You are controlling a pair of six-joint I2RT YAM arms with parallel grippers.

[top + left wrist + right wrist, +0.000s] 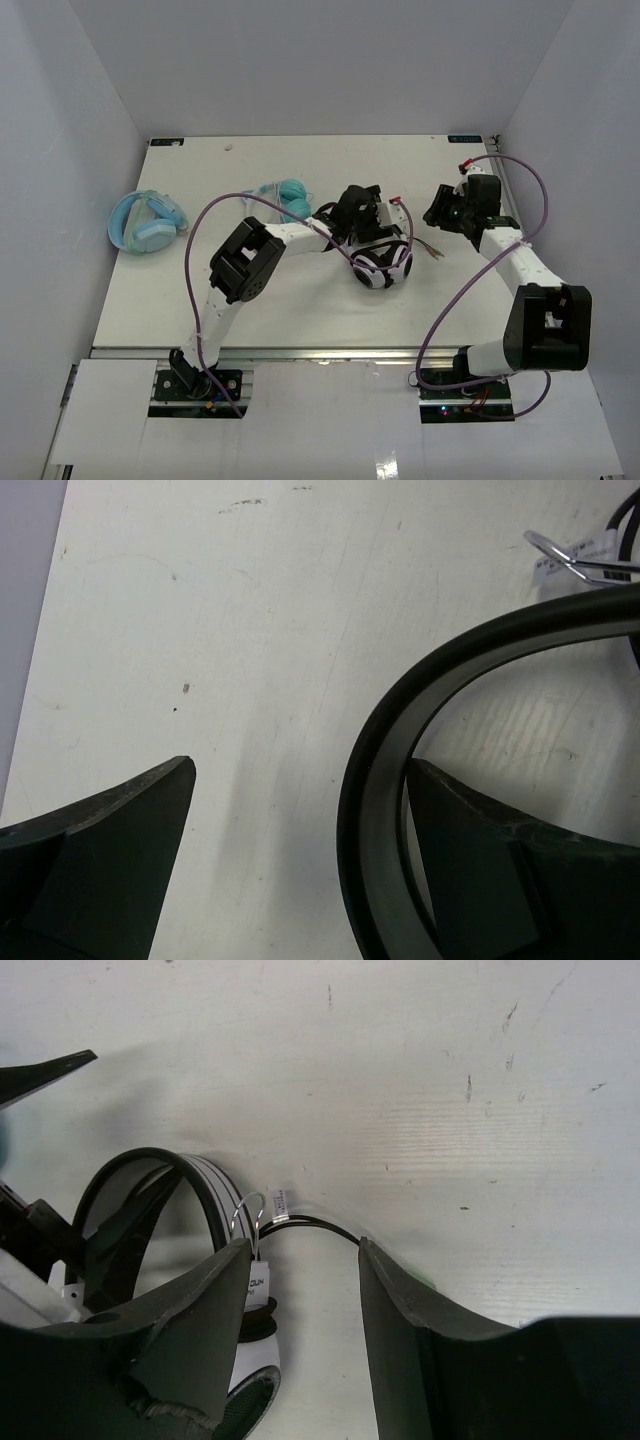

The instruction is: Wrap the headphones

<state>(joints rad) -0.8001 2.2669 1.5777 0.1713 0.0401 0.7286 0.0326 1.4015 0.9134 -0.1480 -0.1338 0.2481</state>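
The black-and-white headphones point(381, 268) lie mid-table, earcups together. My left gripper point(366, 225) is open just behind them. In the left wrist view the thin black headband point(372, 800) curves through the open left gripper point(300, 765), close against the right finger point(490, 860). My right gripper point(438, 211) is open to the right of the headphones. In the right wrist view the right gripper point(303, 1245) is open and empty; the thin black cable point(312, 1222) arcs on the table just past its fingertips. The headband point(205, 1185) and a white earcup point(256, 1358) lie to the left.
Teal cat-ear headphones point(287, 196) lie just left of the left gripper. Chunky light-blue headphones point(146, 222) sit at the table's left edge. A wire tie with a white tag point(262, 1215) is on the cable. White walls enclose the table on three sides.
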